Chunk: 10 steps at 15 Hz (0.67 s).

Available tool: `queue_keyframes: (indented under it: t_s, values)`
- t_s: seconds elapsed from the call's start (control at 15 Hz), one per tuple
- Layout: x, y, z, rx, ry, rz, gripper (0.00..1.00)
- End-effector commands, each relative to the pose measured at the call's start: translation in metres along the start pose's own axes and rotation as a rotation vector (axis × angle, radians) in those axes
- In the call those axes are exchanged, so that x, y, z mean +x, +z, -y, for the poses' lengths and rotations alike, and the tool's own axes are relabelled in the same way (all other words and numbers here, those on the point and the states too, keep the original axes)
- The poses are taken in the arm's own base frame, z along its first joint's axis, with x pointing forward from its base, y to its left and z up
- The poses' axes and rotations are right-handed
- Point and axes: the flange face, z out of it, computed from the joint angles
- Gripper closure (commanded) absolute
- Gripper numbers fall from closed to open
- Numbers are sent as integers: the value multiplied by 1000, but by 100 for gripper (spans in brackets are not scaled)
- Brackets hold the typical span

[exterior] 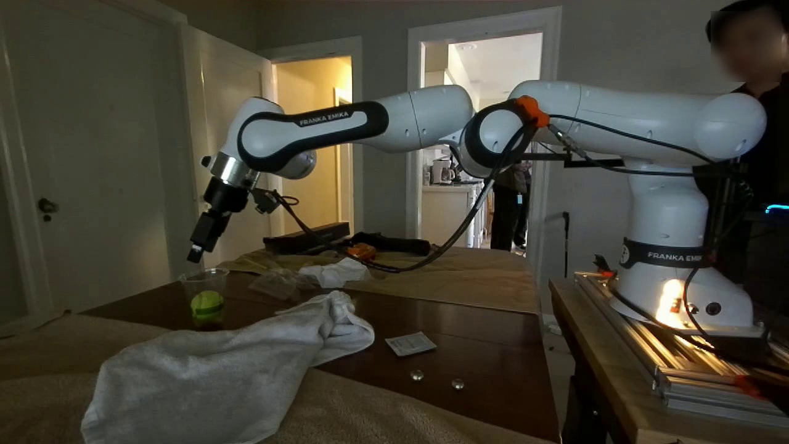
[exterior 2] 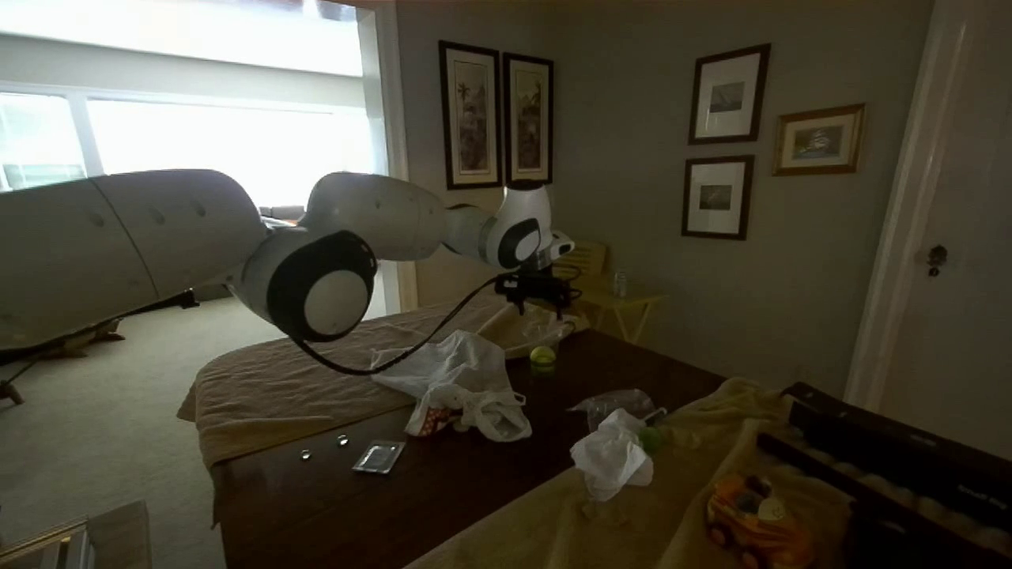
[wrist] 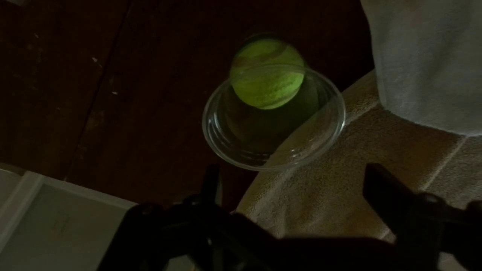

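A black two-fingered gripper hangs with its fingers spread wide and nothing between them. Just below its fingertips, a gap showing in an exterior view, an upright, clear, round-rimmed plastic cup stands on a dark brown wooden table. Low inside the cup sits a fuzzy yellow-green tennis ball, visible through the wall.

The cup looks thin, light and smooth, so it would probably slide in a loose hold and buckle under a hard one; a gentle squeeze on opposite sides, a little below the rim, seems safest. The ball should weight the bottom, though it may roll if the cup tips. The ball itself looks springy and easy to grip around its middle, but the cup's walls appear to leave little room for fingers.

Near the cup and below the hand, a plush tan towel covers part of the table. Farther from the hand, toward the robot's base, lies a crumpled whitish sheet, cloth or plastic, hard to say which. Beyond it are a flat silver square packet and two small shiny round objects.
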Motion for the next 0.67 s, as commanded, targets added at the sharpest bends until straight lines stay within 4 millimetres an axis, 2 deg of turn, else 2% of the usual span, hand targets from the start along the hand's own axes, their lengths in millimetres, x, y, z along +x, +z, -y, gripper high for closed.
queue_keyframes:
  t_s: [0.0,0.07,0.13,0.33,0.4,0.6]
  values:
    - [-2,3,3,44,7,7,14]
    - [-2,4,3,47,8,8,19]
    - [-3,5,3,46,7,8,12]
    - [-6,7,0,44,13,11,11]
    - [-7,8,-1,43,14,13,15]
    - [-9,11,-2,44,17,13,38]
